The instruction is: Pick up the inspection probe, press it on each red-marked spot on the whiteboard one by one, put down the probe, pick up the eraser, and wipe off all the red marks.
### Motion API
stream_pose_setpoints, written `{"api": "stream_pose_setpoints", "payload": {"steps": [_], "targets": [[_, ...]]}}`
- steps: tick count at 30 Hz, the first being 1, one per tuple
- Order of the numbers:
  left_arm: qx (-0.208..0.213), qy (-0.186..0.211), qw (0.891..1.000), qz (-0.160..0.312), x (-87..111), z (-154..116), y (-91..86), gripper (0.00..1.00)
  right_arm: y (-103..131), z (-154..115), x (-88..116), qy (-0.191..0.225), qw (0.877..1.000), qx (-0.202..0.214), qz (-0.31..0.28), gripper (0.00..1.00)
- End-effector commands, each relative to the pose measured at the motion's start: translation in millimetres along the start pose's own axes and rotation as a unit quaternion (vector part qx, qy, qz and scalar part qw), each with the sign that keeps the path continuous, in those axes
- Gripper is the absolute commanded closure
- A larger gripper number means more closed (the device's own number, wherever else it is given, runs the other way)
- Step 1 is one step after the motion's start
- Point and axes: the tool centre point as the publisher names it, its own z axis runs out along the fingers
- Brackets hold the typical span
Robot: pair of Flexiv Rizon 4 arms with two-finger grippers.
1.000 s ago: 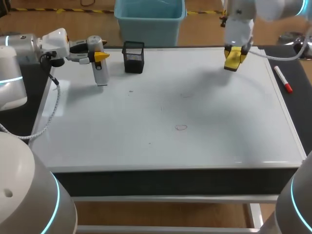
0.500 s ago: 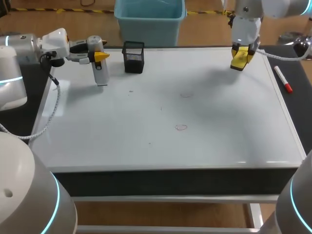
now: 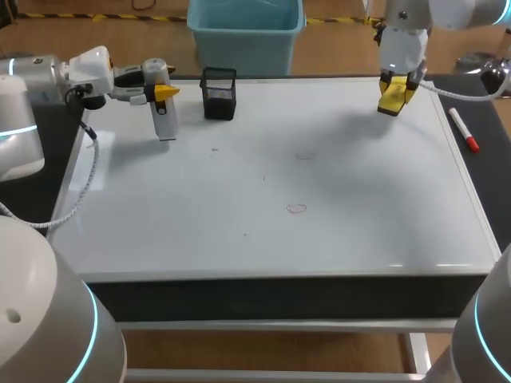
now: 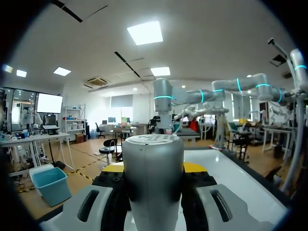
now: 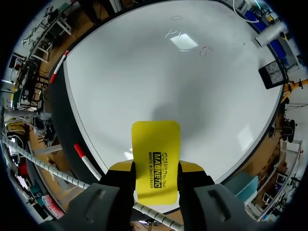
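Open room: the whiteboard (image 3: 359,231) lies flat and wide from its middle to its near edge, bearing only two faint red marks (image 3: 297,209).
Far left: a black mesh cup (image 3: 219,93) stands on the board. Just beside it, the left end effector (image 3: 165,92) grips a probe (image 3: 164,118) pointing down toward the board.
Far right: the right end effector (image 3: 395,89) hangs over the far corner, clamping a yellow eraser (image 3: 393,100).
Right edge: a marker (image 3: 463,129) lies on the dark worktop (image 3: 491,136) beside the board.

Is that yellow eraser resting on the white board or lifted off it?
Lifted off. The right pincer grips the eraser from both sides, and its soft shadow falls on the whiteboard well apart from it.
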Motion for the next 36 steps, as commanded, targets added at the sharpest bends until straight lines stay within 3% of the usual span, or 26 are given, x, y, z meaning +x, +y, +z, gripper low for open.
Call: {"api": "stream_pose_setpoints", "payload": {"steps": [1, 12, 21, 27, 36], "targets": [[0.001, 0.008, 1.000, 0.004, 4.3, 6, -2.2, 1.00, -1, -1, 0, 0.002, 1.000, 0.000, -0.001, 1.00], [0.017, 0.072, 0.997, 0.016, 73.0, 95, -12.0, 1.00, -1, -1, 0, 0.002, 1.000, 0.000, -0.001, 1.00], [0.020, 0.124, 0.992, 0.028, 112.8, 164, -15.8, 1.00, -1, -1, 0, 0.002, 1.000, 0.000, -0.001, 1.00], [0.019, 0.151, 0.988, 0.034, 121.1, 200, -17.7, 1.00, -1, -1, 0, 0.002, 1.000, 0.000, -0.001, 1.00], [0.015, 0.193, 0.981, 0.014, 118.8, 250, 2.1, 1.00, -1, -1, 0, 0.002, 1.000, 0.000, -0.001, 1.00]]}}
